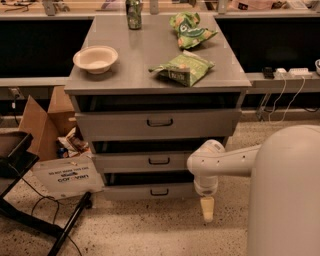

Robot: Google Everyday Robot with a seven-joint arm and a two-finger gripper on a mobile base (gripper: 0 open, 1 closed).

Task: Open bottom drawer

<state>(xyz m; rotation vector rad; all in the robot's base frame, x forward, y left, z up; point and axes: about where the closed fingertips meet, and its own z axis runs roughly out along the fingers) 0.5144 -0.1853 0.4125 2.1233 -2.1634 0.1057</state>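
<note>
The bottom drawer (150, 191) is the slimmest grey front of the three in the metal cabinet, with a small dark loop handle (159, 192) at its centre. It stands slightly out, with a dark gap above it. My gripper (207, 210) hangs from the white arm just to the right of this drawer's front, pointing down at the floor, clear of the handle. The mid drawer (158, 161) and the tall top drawer (159, 123) sit above.
On the cabinet top are a white bowl (95, 58), two green snack bags (183, 68) and a can (133, 11). A cardboard box (44, 122) with a white printed side lies at left on the floor, beside a black frame (30, 215). My white body (287, 195) fills the right.
</note>
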